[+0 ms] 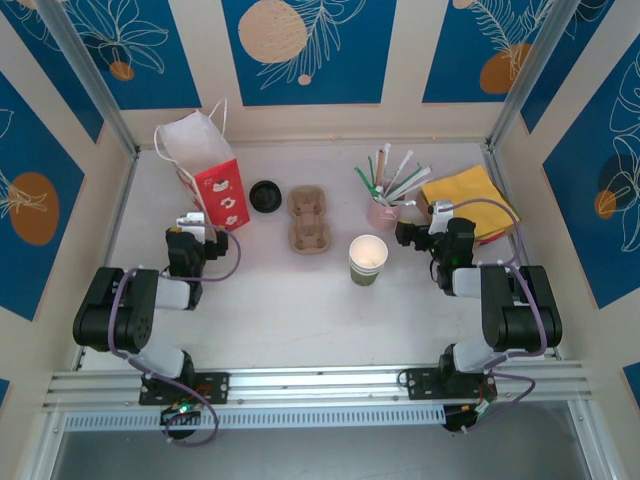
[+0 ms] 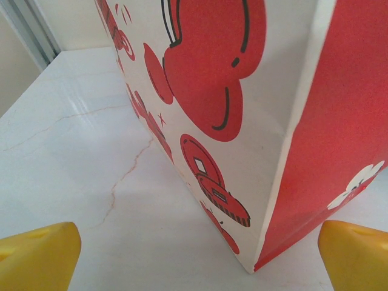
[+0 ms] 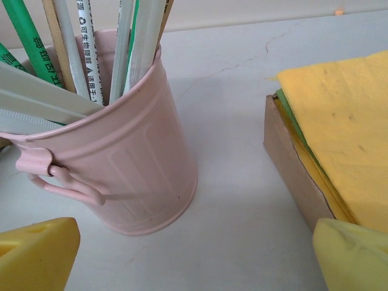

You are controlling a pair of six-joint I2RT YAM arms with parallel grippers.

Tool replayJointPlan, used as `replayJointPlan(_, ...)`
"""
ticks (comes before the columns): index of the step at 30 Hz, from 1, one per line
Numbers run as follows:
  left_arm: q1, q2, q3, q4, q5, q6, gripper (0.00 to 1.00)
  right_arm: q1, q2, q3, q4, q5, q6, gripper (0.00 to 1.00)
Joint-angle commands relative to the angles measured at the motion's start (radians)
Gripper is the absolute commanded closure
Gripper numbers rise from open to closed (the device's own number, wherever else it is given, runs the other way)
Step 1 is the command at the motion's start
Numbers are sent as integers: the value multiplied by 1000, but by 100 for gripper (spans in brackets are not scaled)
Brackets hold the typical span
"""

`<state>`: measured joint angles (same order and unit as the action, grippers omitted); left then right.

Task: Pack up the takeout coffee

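Observation:
The takeout coffee, a lidless green cup (image 1: 367, 259) with a white inside, stands upright mid-table. A loose black lid (image 1: 265, 195) lies beside the red-and-white paper bag (image 1: 210, 170). My left gripper (image 1: 200, 228) is open just in front of the bag (image 2: 242, 121), whose near bottom corner sits between its yellow fingertips (image 2: 36, 254); nothing is held. My right gripper (image 1: 425, 222) is open and empty, right of the cup, facing the gap between a pink bucket (image 3: 115, 170) and a stack of yellow napkins (image 3: 345, 121).
A cardboard cup carrier (image 1: 308, 218) lies between the lid and the cup. The pink bucket (image 1: 383, 210) holds several wrapped straws. The yellow napkins (image 1: 463, 192) sit in a cardboard box at back right. Metal frame posts stand at both back corners.

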<state>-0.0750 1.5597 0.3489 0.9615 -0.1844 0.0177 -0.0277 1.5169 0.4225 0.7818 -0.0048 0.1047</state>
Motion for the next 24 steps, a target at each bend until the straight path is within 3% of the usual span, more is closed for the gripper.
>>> replayJointPlan(1,-6,3,10,10,3,4,0,-6,5,-2,16,-17,-5,1)
replayJointPlan(6,-6,1,6,11,12,3,0,-3,2,-4,21,-11,-7,1)
replayJointPlan(9,-5,-53,26,-61,8,6,0,2,-60,16,-64,30,9,1)
replayJointPlan(11,-6,-140,83,-253,-51,-5,0,2,-128,65,-225,75,41,1)
replayJointPlan(14,-6,-262,163,-511,-142,-57,0,-1,-211,88,-330,117,80,1)
replayJointPlan(18,-4,-411,296,-908,-323,-277,0,-4,-330,102,-447,228,154,1)
replayJointPlan(20,-3,-470,364,-1096,-306,-364,0,-17,-381,153,-586,299,274,1)
replayJointPlan(24,9,-575,397,-1248,-214,-525,0,-34,-442,287,-909,369,507,1)
